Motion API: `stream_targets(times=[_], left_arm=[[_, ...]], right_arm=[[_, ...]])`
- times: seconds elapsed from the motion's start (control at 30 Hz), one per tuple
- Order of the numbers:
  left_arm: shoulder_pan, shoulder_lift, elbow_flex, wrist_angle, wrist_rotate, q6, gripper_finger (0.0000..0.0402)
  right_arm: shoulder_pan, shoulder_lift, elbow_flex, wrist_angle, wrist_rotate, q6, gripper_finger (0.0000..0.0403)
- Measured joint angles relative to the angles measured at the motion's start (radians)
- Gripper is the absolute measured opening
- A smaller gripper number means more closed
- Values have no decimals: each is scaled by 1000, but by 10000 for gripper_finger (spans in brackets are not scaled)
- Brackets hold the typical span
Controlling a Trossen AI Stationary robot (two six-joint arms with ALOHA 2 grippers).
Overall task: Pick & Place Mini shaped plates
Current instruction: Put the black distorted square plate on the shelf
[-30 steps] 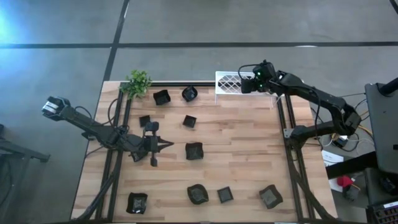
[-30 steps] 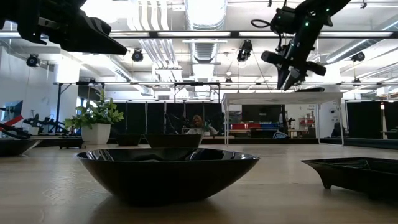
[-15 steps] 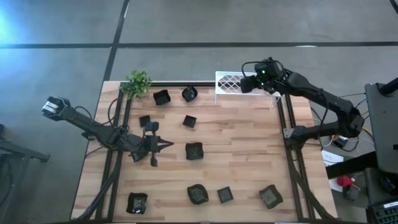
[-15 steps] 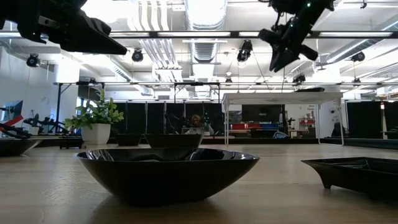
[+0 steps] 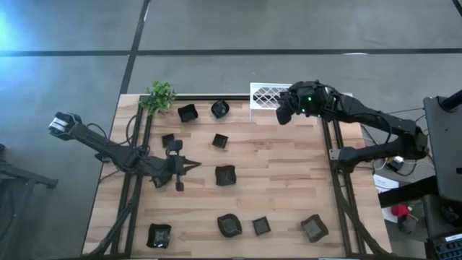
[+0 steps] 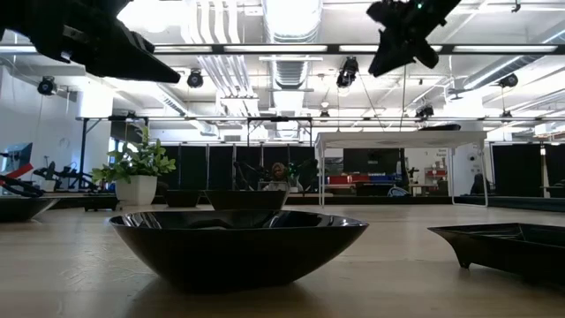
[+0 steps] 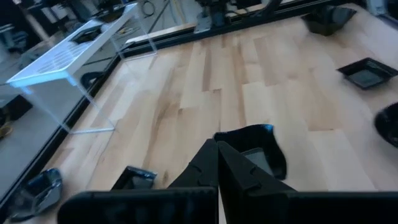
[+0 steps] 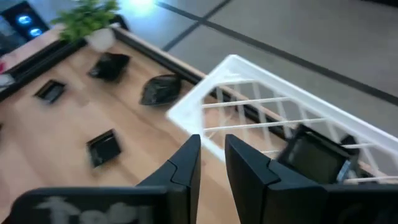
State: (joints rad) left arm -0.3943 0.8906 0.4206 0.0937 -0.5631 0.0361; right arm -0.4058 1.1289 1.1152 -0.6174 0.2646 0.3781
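At the far-left corner of the pale wooden plank table [image 5: 289, 188] stands a small green leafy plant in a white pot [image 5: 159, 95]. Just right of it along the far edge sit two small black shallow dishes, one squarish [image 5: 188, 113] and one more angular [image 5: 220, 109]. Nearer the middle lie a tiny dark square dish [image 5: 167, 140] and another black square dish [image 5: 220, 141].

The left gripper [image 5: 193, 167] hangs well above the table's left-centre, its two dark fingers pressed together with nothing between them. Directly ahead of its tips sits a black dish with curled edges [image 5: 225, 175]; in the left wrist view that dish [image 7: 261, 149] shows partly behind the closed fingers, but they do not touch.

Along the near edge run four more dark dishes: a glossy one at the near-left corner [image 5: 159, 235], a rounded one [image 5: 229, 224], a small square one [image 5: 261, 226] just beside it, and an angular one [image 5: 313, 227] towards the right.

At the far edge, right of centre, stands a white lattice rack [image 5: 265, 94]. In the right wrist view a dark grey squarish dish [image 8: 316, 157] rests inside it, among the white bars [image 8: 249, 102].

The right gripper [image 5: 283, 115] hovers above the rack's near-right side, raised well off the table, its fingers [image 8: 184, 167] a narrow gap apart and holding nothing.
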Motion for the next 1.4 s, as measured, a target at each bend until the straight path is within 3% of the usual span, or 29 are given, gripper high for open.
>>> stream_targets(times=[0.17, 0.43, 0.7, 1.4], left_arm=[[0, 0, 0, -10, -72, -32, 0], [0, 3, 0, -30, -75, -140, 0], [1, 63, 0, -14, -75, -150, 0], [49, 490, 239, -9, -74, -167, 9]], right_arm=[[95, -17, -1, 3, 0, -42, 71], [264, -19, -20, 8, 0, -53, 72], [418, -19, -38, 66, -2, -76, 72], [626, -19, -123, 161, -2, -90, 72]])
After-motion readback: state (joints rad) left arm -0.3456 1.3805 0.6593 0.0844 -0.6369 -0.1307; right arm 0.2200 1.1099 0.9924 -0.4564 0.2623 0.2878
